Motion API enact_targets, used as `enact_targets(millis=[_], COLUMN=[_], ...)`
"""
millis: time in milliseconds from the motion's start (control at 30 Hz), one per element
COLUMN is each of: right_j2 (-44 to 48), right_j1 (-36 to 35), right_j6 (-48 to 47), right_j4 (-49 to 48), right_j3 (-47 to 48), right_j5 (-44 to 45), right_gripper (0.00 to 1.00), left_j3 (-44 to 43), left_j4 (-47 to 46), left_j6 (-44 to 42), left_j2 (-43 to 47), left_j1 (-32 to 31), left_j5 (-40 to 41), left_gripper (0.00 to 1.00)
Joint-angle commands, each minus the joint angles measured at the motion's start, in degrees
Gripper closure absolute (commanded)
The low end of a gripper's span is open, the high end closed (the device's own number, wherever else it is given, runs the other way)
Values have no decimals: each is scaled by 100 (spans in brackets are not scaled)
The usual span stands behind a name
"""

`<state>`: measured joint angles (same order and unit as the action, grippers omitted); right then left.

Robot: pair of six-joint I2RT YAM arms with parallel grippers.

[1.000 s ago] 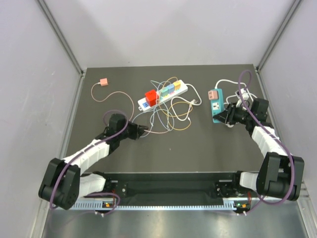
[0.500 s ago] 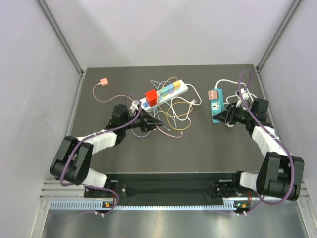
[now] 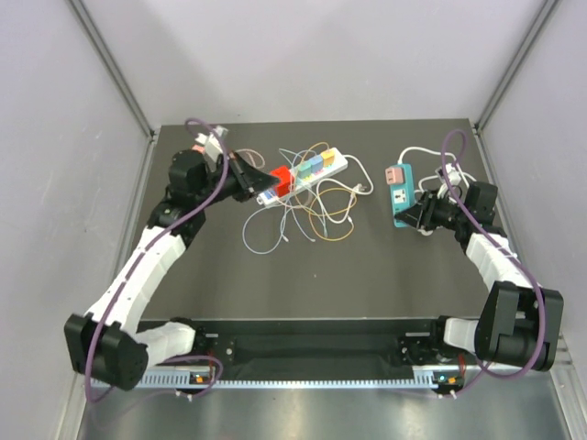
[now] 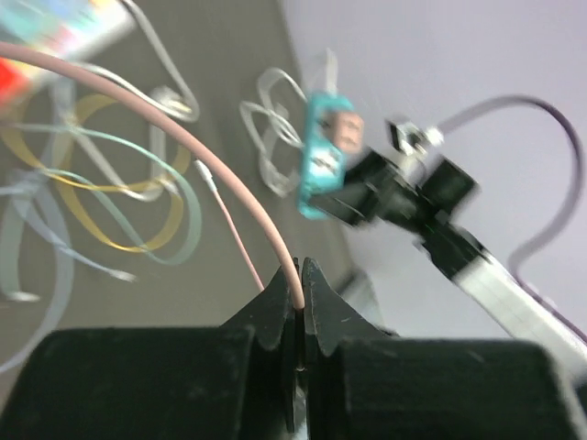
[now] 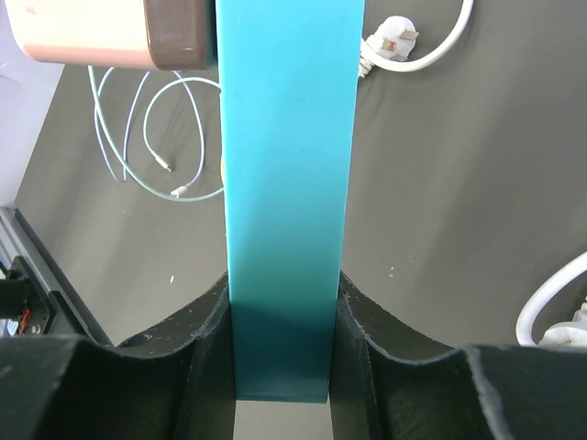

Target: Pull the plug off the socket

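Left fingers (image 4: 273, 316) pinch the pink cable (image 4: 194, 148); right fingers (image 5: 206, 353) clamp the teal socket (image 5: 289, 183).

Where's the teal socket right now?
Top view: the teal socket lies at the right of the table, near end clamped in the right pincer, pink plug on its far end.

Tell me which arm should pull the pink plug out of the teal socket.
Probably left. The right gripper is shut on the teal socket, bracing it away from the pink plug. The left gripper only pinches a thin pink cable it could drop.
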<state>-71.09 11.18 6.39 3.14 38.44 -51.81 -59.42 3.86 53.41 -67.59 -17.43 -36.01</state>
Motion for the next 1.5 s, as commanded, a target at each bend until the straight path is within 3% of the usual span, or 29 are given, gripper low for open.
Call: enact_targets(millis=[0, 167, 300, 733, 933, 967, 1067, 1100, 1233, 1467], right_j2=[201, 192, 192, 130, 95, 60, 16, 16, 7, 130], right_j1=[77, 77, 77, 77, 69, 69, 69, 69, 69, 69], right_j6=[-156, -156, -147, -173, -165, -173, -182, -191, -200, -244], right_j4=[-331, -331, -331, -331, -331, -331, -331, -192, -182, -173], right_j3=[252, 243, 261, 279, 305, 296, 331, 349, 349, 340], right_j5=[-268, -277, -286, -365, -400, -400, -400, -400, -426, -417], right_gripper=[100, 100, 100, 100, 100, 100, 100, 100, 100, 100], left_j3=[-307, -386, -430, -1203, -2003, -2091, -2057, -2021, -1662, -1143], left_j4=[1345, 1303, 635, -1264, -1300, -1282, -1326, -1431, -1694, -1968], left_j6=[-1139, -1228, -982, -68, 196, 231, 372, 416, 443, 188], left_j2=[387, 388, -33, -3118, -4349, -4585, -4868, -4912, -4782, -3982], left_j1=[143, 354, 880, 1847, 2261, 2357, 2621, 2683, 2982, 3369], left_j5=[1962, 4474, 5146, 5631, 4956, 4659, 3729, 3437, 2671, 1906], left_gripper=[100, 100, 100, 100, 99, 98, 79, 62, 40, 18])
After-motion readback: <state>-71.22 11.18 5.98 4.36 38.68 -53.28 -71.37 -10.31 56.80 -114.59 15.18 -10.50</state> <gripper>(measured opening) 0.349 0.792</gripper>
